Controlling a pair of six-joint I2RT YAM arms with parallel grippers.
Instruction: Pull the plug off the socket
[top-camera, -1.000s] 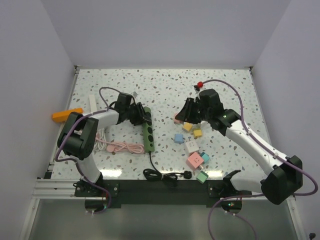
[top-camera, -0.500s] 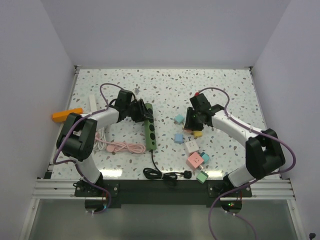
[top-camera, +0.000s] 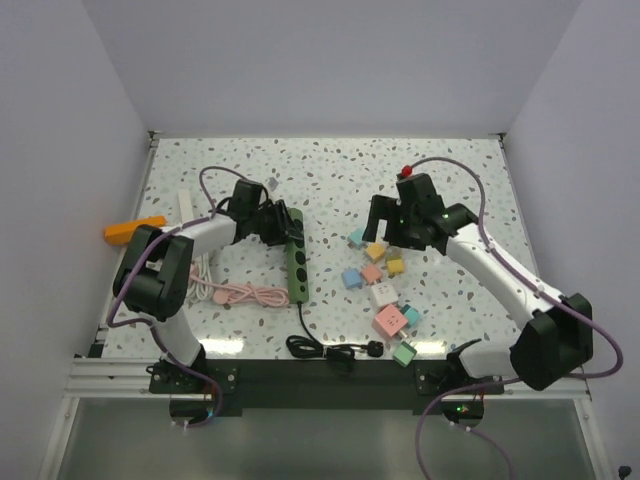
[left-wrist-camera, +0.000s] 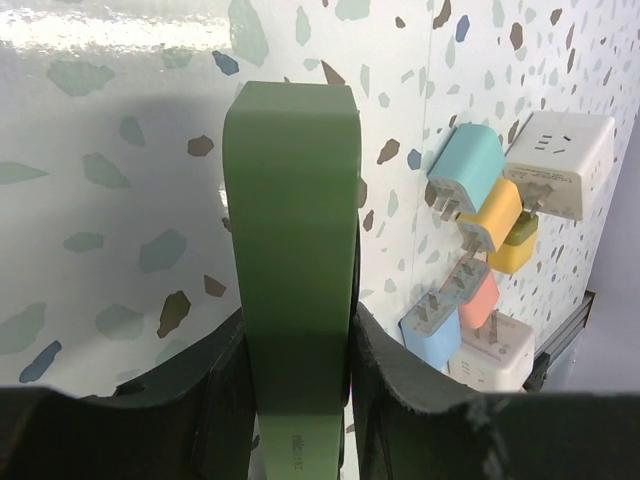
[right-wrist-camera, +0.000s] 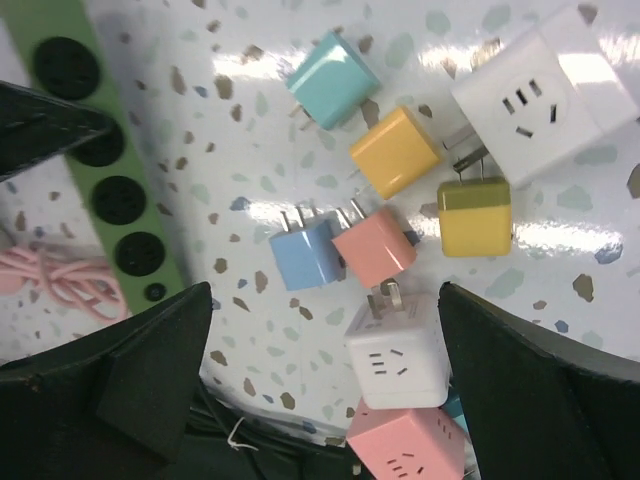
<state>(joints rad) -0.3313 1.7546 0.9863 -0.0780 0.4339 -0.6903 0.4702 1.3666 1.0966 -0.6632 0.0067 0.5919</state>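
Left jaws clamped on far end of green power strip (left-wrist-camera: 290, 230), left of table (top-camera: 450, 160) centre. Right jaws wide apart, empty, over loose cube plugs (right-wrist-camera: 395, 150); salmon plug (right-wrist-camera: 375, 245) lies unplugged, right of centre. Retreat straight up, judged; avoid scattering. Glossy terrazzo table; white walls (top-camera: 330, 60).

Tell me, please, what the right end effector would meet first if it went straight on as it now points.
Probably the salmon plug, lying next to the blue plug, just ahead of the open right end effector; depth is unclear.
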